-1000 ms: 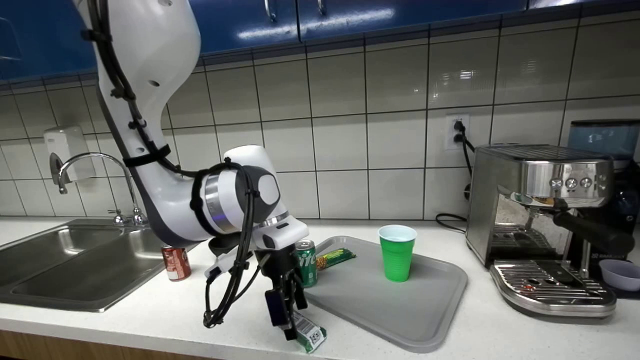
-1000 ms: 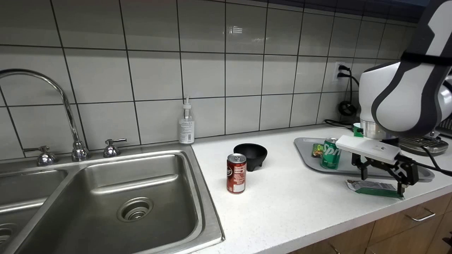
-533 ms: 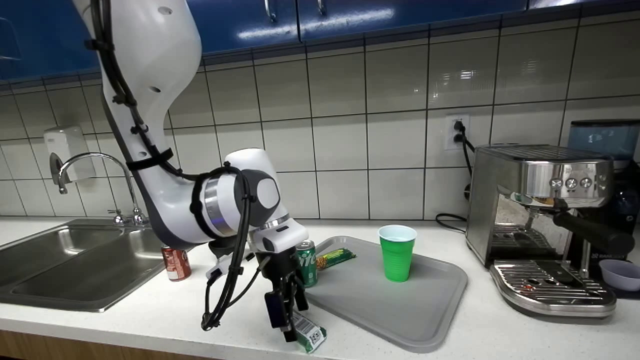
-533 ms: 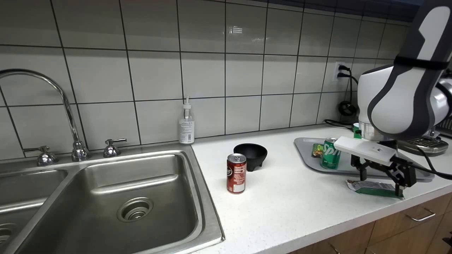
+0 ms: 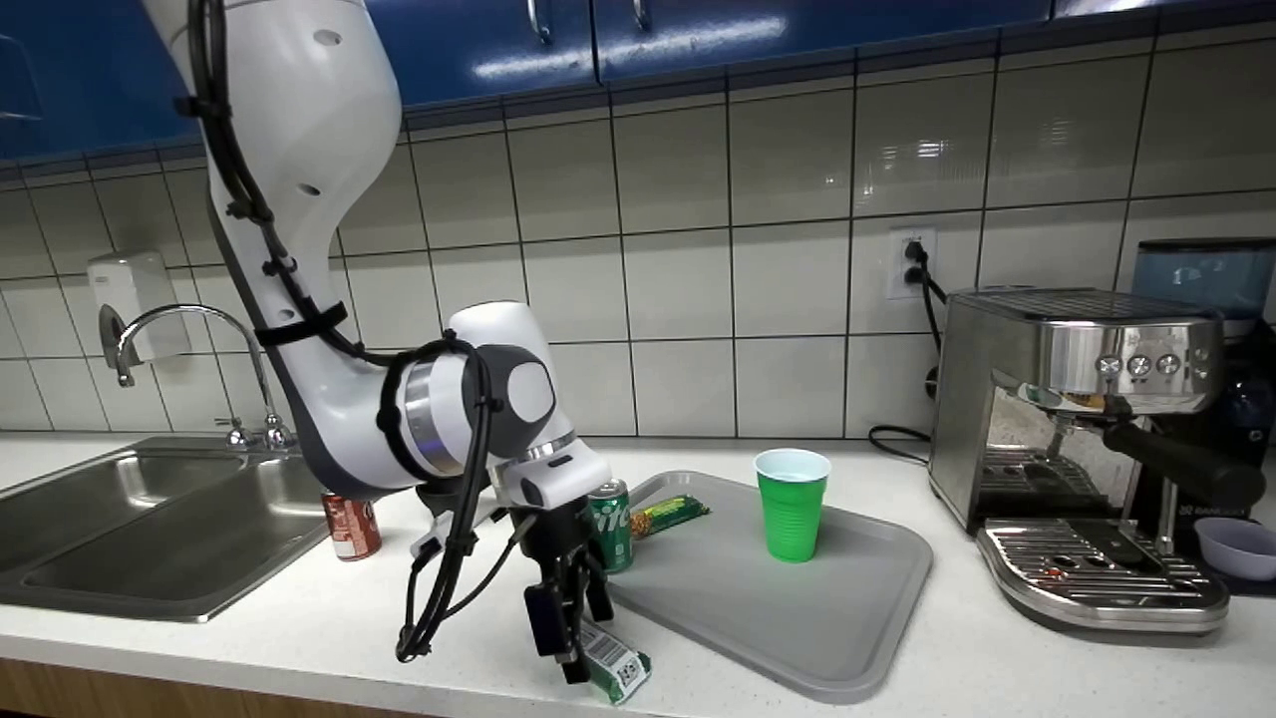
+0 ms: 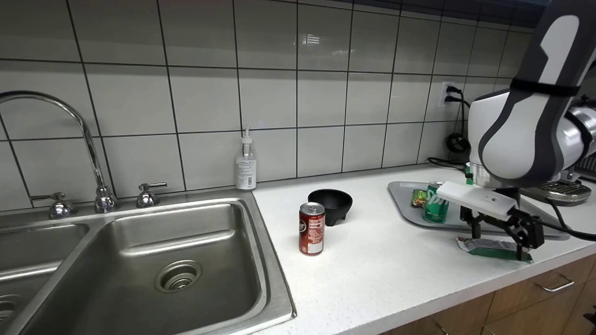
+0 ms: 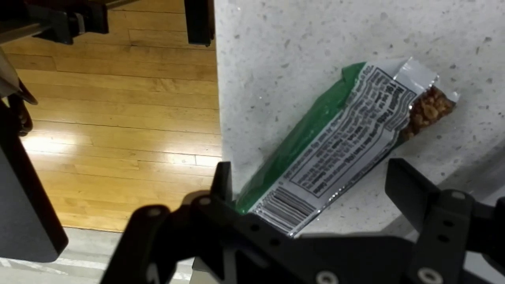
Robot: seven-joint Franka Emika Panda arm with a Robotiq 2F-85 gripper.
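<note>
White counter (image 6: pixel 368 288) extends beneath the tool (image 7: pixel 309 169). Gray tray (image 5: pixel 758 608) lies beside the tool, whose jaws stand wide apart. Green cup (image 5: pixel 793 514) stands on the tray, well apart from the tool; green soda can (image 5: pixel 616 524) stands nearer. Snack bar (image 7: pixel 335 150), open at one end, lies on the counter below the tool, partly between the jaws in the wrist view; contact cannot be determined.
</note>
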